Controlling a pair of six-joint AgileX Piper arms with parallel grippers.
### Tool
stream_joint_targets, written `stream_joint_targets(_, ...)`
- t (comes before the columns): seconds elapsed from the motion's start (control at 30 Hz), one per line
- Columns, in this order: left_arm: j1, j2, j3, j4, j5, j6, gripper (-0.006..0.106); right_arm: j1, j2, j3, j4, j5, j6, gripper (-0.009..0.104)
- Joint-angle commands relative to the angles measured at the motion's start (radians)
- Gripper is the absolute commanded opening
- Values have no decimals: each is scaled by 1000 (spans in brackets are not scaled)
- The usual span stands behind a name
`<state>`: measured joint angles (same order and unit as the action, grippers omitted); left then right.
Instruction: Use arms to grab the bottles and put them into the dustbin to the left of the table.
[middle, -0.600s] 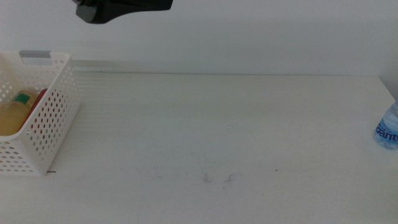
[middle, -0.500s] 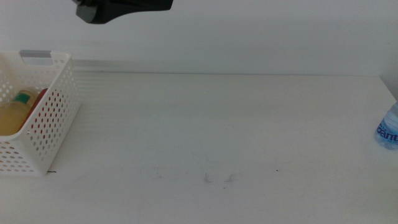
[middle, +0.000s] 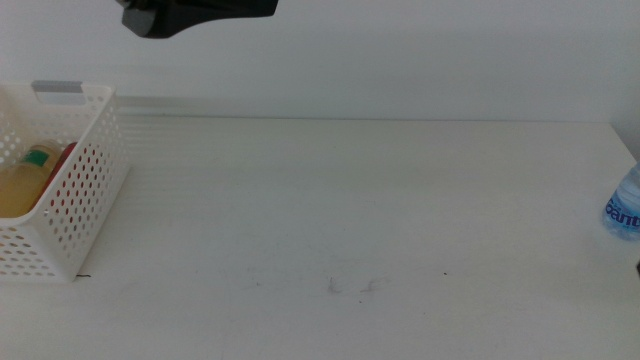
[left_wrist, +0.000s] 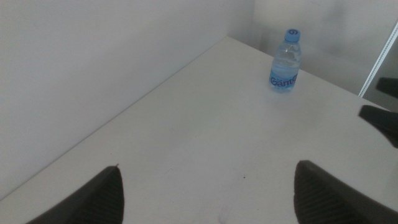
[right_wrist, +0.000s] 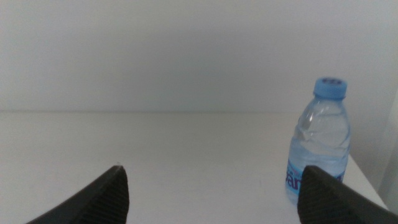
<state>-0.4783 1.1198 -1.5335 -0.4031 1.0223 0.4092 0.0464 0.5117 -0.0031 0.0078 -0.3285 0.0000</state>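
In the middle view the table (middle: 350, 220) fills the frame from the bottom edge up to the wall. Near its lower centre sit a few faint scuffs (middle: 350, 287). At the left edge, at mid height, stands the dustbin (middle: 75, 200), a white perforated basket with a grey handle slot on its far rim. Inside it lie the yellow bottle (middle: 20, 185) with its green neck label and, just behind that, the red can (middle: 62, 158); whether the two touch is hard to tell through the holes. At the far right edge, at mid height, the water bottle (middle: 624, 208) stands upright on the table, only partly in frame, well apart from the dustbin. A tiny dark shape just below it at the frame edge may be part of the right arm, but it is too small to be sure.

At the upper left, a black arm (middle: 195, 14) hangs above the table against the wall.

In the left wrist view the left gripper (left_wrist: 208, 193) has its jaws spread wide, nothing between them, and the water bottle stands at the upper right of that frame near the table's corner. In the right wrist view the right gripper (right_wrist: 214, 196) is likewise spread wide and empty, with the water bottle at the right of that frame, upright, blue cap on.
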Motion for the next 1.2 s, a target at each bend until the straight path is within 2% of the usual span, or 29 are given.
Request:
stream_joint_targets(0.0,-6,-7,-5,-6,-9,-10,94,-6,100,3,3,-101,0,92)
stream_joint_targets(0.23,-6,-7,-5,-6,-11,-10,94,-15,257,3,-8,-278,9,92)
stream_joint_targets(0.6,-6,-7,-5,-15,-14,-10,94,-114,695,3,-2,-641,44,92)
stream_joint_targets(0.77,-6,-7,-5,-15,-14,-10,94,-231,839,3,28,-846,31,92)
stream_joint_targets(0.9,-6,-7,-5,-15,-14,-10,94,-317,917,3,28,-893,6,92)
stream_joint_targets(1.17,-6,-7,-5,-15,-14,-10,94,-326,1122,-145,21,-893,-83,92)
